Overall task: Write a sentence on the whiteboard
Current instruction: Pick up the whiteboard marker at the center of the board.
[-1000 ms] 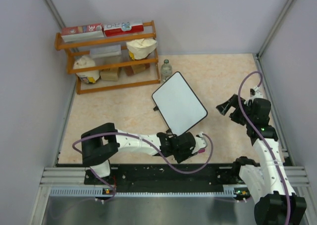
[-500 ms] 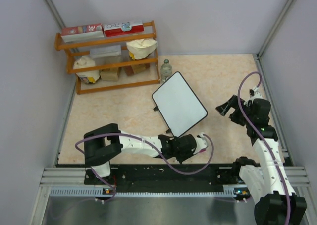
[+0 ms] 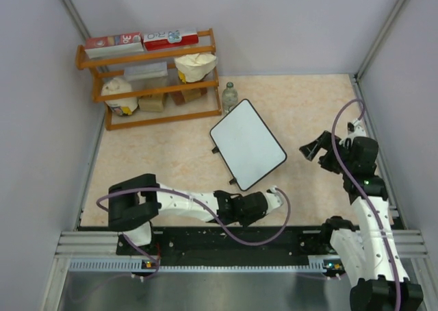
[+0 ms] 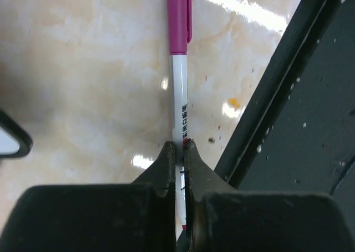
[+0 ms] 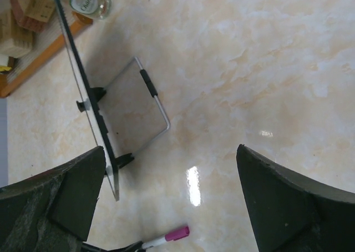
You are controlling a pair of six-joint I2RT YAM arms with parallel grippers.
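Marbled beige desk (image 3: 171,160) fills the enclosure, pale walls on three sides, and a wooden rack (image 3: 150,78) of boxes and bags stands at the far left with a small clear bottle (image 3: 230,96) just beside its right end. Centre stage is the whiteboard (image 3: 248,144), turned at an angle near the middle of the desk, its face showing plain glossy white from above. The right wrist view catches it edge-on, propped on a wire stand (image 5: 152,105) behind it.

Down at the near edge, the left arm lies low along the black base rail, and the left tool (image 4: 178,146) is clenched on a marker (image 4: 178,69), fingers pinching the white barrel with the pink cap pointing away from the wrist. Whether the marker rests on the desk or sits just clear of it is hard to call from this angle. It lies near the whiteboard's near corner, apart from it.

Over on the right, the right tool (image 3: 316,148) hangs above the desk with its fingers spread wide, gripping nothing, and facing the whiteboard.
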